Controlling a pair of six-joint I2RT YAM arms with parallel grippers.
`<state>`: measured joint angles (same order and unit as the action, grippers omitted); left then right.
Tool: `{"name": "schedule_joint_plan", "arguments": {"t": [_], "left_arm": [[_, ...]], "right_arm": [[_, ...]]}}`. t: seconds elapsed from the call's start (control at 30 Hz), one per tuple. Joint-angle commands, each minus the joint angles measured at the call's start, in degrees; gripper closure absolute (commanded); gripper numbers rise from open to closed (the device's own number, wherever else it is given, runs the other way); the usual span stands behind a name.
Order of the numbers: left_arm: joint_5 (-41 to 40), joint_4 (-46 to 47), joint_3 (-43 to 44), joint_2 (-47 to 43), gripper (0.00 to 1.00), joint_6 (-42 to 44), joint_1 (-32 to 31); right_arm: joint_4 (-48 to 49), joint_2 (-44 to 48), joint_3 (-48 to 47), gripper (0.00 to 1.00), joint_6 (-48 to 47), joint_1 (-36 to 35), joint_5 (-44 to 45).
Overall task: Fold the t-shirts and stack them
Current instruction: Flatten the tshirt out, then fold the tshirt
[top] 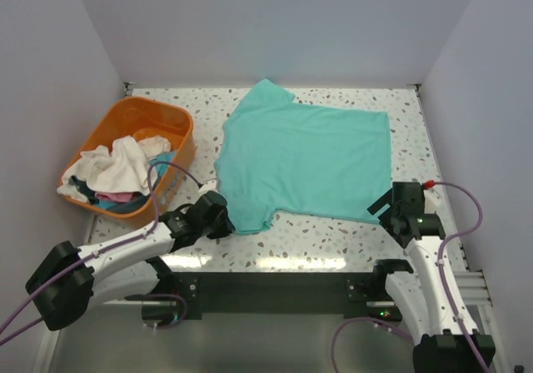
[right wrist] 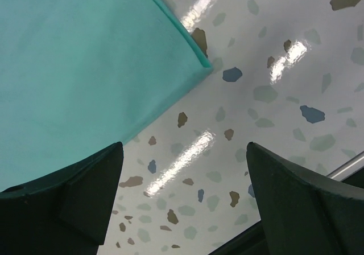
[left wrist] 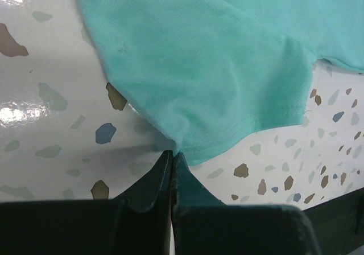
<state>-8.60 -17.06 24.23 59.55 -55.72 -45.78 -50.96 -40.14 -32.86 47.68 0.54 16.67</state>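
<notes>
We see the teal t-shirt (top: 308,161) spread flat mid-counter (top: 333,240), hem toward 3 o'clock. The left end effector (left wrist: 172,155) sits at the shirt's 7 o'clock, clenched on the near sleeve's hem, with the cloth pinched at the tips. The right end effector (right wrist: 183,152) is at 4 o'clock, released and wide, with one finger over the hem corner and the other over bare counter. The orange basket (top: 125,111) at 9 o'clock holds a white t-shirt (top: 117,161) bunched over pink and darker cloth.

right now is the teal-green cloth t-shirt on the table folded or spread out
Spread out: the teal-green cloth t-shirt lies flat on the speckled table, both sleeves out, nothing folded over.
</notes>
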Motion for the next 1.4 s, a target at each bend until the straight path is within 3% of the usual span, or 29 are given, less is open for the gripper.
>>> {"name": "schedule_joint_plan", "arguments": {"t": [0.0, 0.2, 0.53, 0.63, 0.77, 0.9, 1.27, 1.37], "left_arm": [[-1.16, -0.96, 2.23, -0.49, 1.0, 1.67, -0.19], [-0.8, -0.34, 2.93, -0.84, 1.0, 1.85, -0.19], [-1.42, -2.01, 5.3, -1.36, 1.0, 2.73, -0.19], [-1.33, -1.93, 6.35, -1.37, 1.0, 2.99, -0.19], [-1.42, -1.49, 7.76, -1.28, 1.0, 3.69, -0.19], [-2.12, -1.57, 10.92, -1.01, 1.0, 5.01, -0.19], [-7.31, -2.01, 21.38, 5.04, 1.0, 9.58, 0.43], [-7.22, -1.93, 24.01, 6.8, 1.0, 10.55, 1.48]], "right_arm": [[5.25, -0.81, 2.88, 0.08, 3.91, 0.17, 1.17], [12.19, -2.75, 7.72, 0.29, 4.87, 0.17, 4.07], [19.85, -8.55, 10.71, 0.43, 4.61, 0.17, 4.08], [20.63, -9.17, 11.5, 0.55, 4.26, 0.17, 4.07], [21.42, -8.03, 11.94, 0.84, 3.74, 0.17, 4.25], [20.99, -6.18, 10.72, 0.99, 1.55, 0.17, 4.43], [21.78, -7.67, 6.67, 1.0, -2.85, 0.17, 3.2], [18.28, -9.34, 5.53, 0.98, -3.3, 0.17, 2.85]]}}
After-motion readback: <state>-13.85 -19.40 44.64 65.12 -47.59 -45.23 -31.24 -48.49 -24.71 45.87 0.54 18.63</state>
